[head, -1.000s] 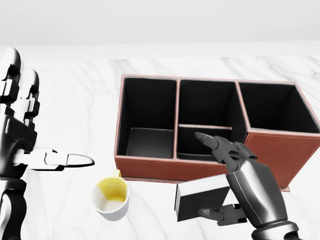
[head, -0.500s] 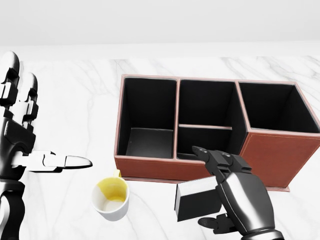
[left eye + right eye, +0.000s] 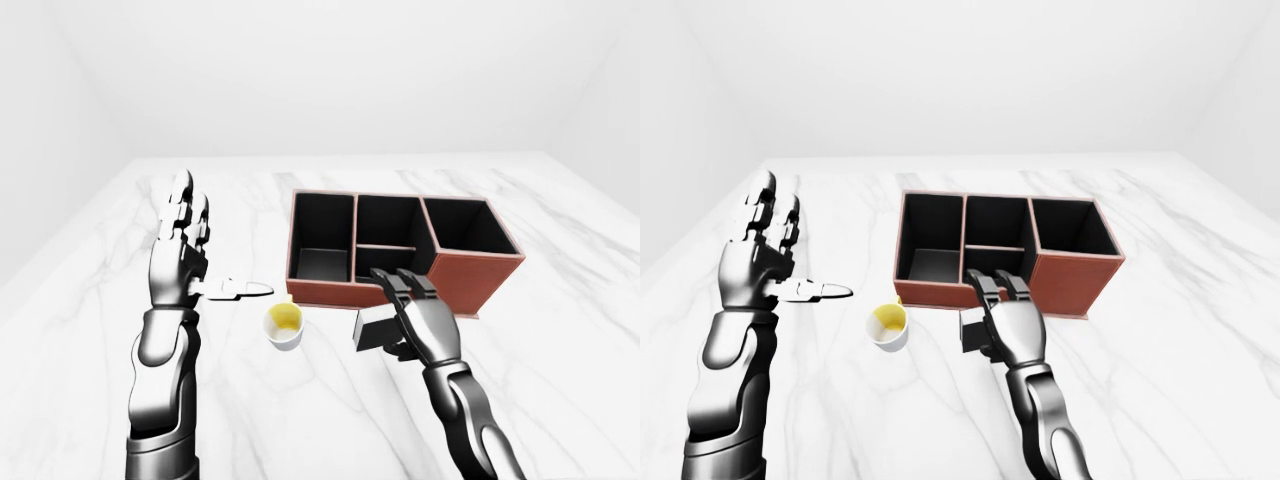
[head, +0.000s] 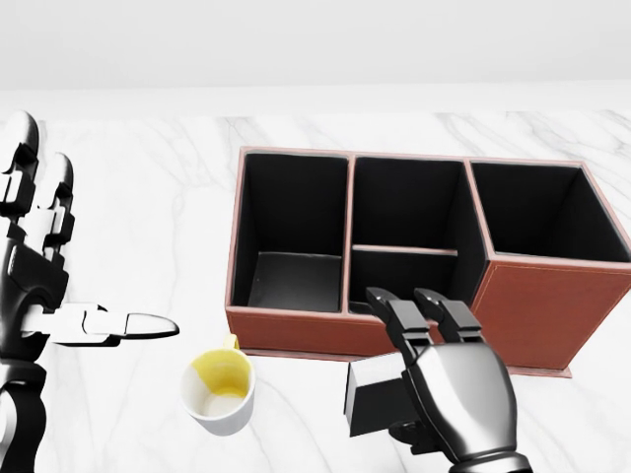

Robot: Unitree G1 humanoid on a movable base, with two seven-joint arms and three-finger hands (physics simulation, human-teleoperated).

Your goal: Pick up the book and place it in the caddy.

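In the left-eye view the caddy [image 3: 405,250], a reddish-brown box with black compartments, sits on the white marble bench [image 3: 560,340]; the book [image 3: 372,327], a dark block, lies on the bench just below the caddy's lower wall, outside every compartment; the right hand [image 3: 420,322] lies over the book's right part, its fingers [image 3: 392,284] stretched up towards the caddy, and whether they grip the book cannot be told here; a white cup [image 3: 284,325] with a yellow inside stands left of the book, below the caddy's lower left corner; the left hand [image 3: 180,262] is held upright well to the left of the caddy, released, with the thumb pointing right.

In the head view the caddy shows one tall compartment at its left, two small ones in its middle and one at its right; the right hand covers the book's right half, two fingers reaching over the caddy's lower rim, the thumb tucked under the book's lower edge; the cup stands apart from the book.

The right-eye view shows the same layout; the left hand is spread and holds nothing.
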